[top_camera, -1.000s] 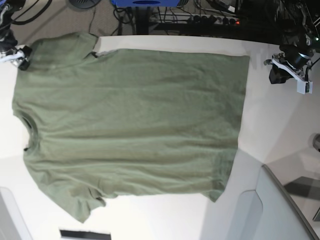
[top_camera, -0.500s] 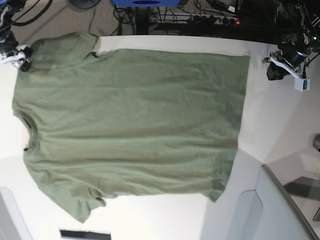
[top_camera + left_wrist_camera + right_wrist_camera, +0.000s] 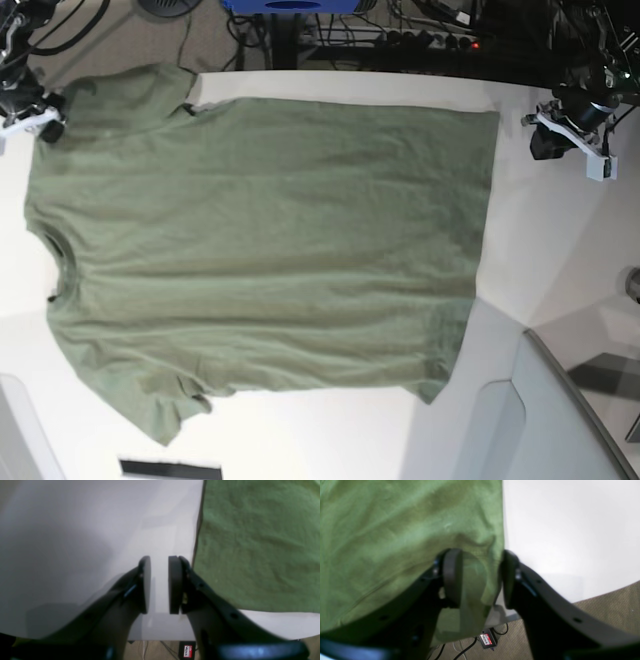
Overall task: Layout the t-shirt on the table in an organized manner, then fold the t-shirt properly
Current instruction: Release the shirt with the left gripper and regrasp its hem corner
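Since the earlier base frames the left gripper (image 3: 560, 135) has drifted slightly up-frame; t-shirt (image 3: 260, 250) unchanged. Right gripper (image 3: 480, 578), jaws narrowing, straddles the sleeve edge without pinching it yet. Left jaws stand slightly apart over bare table (image 3: 75, 542), holding nothing. Small red tag below: illegible. Shirt lies flat; long axis horizontal, collar at frame left, hem right.

My base camera looks straight down from high up, taking in the whole t-shirt (image 3: 260, 260) and surface (image 3: 560, 240). My left wrist camera peers close past my left end effector (image 3: 159, 585) at the hem; my right wrist camera sits close over a sleeve, both shared with the overhead view.
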You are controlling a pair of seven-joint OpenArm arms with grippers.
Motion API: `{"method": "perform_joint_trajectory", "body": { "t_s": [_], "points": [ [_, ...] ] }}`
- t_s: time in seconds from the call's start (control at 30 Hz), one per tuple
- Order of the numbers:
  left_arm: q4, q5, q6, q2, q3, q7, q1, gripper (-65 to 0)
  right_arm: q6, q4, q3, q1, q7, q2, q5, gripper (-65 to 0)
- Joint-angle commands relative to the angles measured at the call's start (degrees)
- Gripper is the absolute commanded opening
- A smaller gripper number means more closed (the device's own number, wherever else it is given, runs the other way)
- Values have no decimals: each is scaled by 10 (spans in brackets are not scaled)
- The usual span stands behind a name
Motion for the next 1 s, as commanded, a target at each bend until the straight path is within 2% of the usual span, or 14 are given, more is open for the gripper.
{"method": "perform_joint_trajectory", "body": {
  "t_s": [0.0, 0.07, 0.13, 0.23, 0.4, 0.47, 0.97],
  "points": [
    [8, -8, -4, -3, -2, -11, 0, -512, 3, 7, 1, 0, 4, 8, 5, -456],
    [8, -8, -4, 0, -2, -11, 0, -510, 3, 7, 0, 0, 4, 8, 5, -527],
    [7, -8, -4, 2, -1, -11, 0, -508, 3, 7, 0, 0, 4, 8, 5, -647],
    [-3, -8, -4, 5, -2, -11, 3, -485, 3, 7, 0, 0, 4, 8, 5, -638],
    [-32, -8, -4, 7, -4, -11, 7, -290, 3, 7, 0, 0, 4, 8, 5, -650],
    [-45, -8, -5, 7, -2, -11, 12, -245, 3, 7, 0, 0, 4, 8, 5, -650],
    [-74, -9, -6, 55, 5, -11, 12, -248, 3, 7, 0, 0, 4, 8, 5, -650]
  ]
}}
